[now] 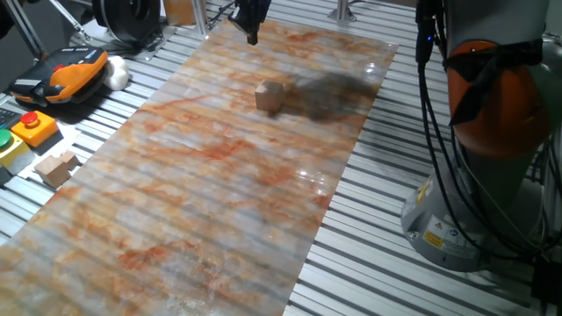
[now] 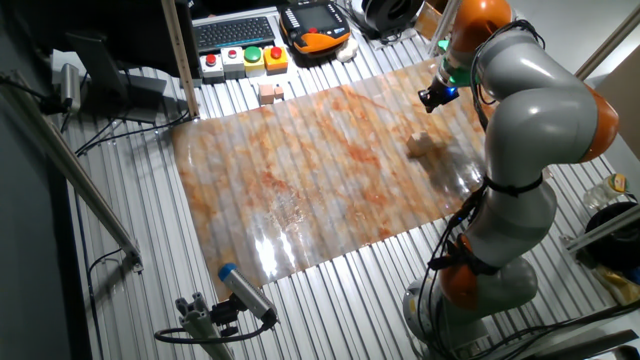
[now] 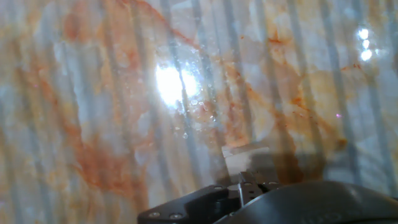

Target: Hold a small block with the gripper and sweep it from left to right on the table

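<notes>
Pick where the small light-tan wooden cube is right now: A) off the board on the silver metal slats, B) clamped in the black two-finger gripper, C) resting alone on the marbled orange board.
C: the small light-tan wooden cube rests by itself on the marbled orange board, while the black two-finger gripper hangs above the board's far end, apart from it.

You have a glossy table [image 1: 202,175] marbled in orange, rust and grey | your small block [image 1: 270,96] is plain light tan | your gripper [image 2: 437,97] is black with a blue glow and green ring | ribbed slats [image 1: 369,263] around it are silver | arm [image 2: 530,110] grey and orange.
</notes>
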`<state>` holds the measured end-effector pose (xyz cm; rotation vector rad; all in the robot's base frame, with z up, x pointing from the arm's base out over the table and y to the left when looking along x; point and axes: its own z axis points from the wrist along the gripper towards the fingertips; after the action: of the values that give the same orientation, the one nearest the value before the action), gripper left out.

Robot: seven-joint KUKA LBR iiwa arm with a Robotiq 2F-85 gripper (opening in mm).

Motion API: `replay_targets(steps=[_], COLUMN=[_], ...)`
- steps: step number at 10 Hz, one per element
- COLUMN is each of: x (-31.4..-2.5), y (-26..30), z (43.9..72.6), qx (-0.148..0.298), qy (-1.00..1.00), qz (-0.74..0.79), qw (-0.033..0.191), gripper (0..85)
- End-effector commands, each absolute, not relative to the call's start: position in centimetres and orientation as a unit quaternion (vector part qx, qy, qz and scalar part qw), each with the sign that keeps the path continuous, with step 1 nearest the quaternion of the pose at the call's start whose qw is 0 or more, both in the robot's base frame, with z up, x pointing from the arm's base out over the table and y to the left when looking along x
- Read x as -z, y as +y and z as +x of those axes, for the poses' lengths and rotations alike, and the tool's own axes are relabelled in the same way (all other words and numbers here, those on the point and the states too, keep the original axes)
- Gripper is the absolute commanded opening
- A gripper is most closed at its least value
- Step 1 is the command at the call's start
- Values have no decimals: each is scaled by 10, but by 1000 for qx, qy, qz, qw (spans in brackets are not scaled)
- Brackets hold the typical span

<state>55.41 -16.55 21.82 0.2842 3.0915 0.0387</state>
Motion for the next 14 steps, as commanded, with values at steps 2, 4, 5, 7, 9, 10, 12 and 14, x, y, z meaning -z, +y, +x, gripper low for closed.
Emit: replay_targets(steps=[2,4,5,7,9,10,12,14], x=[-218,-218,-218,-218,-212,-206,-194,-182], y=[-166,-166,-166,-166,-165,-164,-161,-159], z=[554,554,554,554,559,562,568,571], qx=[-22,-15,-17,4,17,18,23,15], qy=[995,995,995,997,998,998,999,999], qz=[97,98,99,77,58,53,44,44], qw=[18,19,15,22,23,24,14,5], gripper=[0,0,0,170,340,340,510,510])
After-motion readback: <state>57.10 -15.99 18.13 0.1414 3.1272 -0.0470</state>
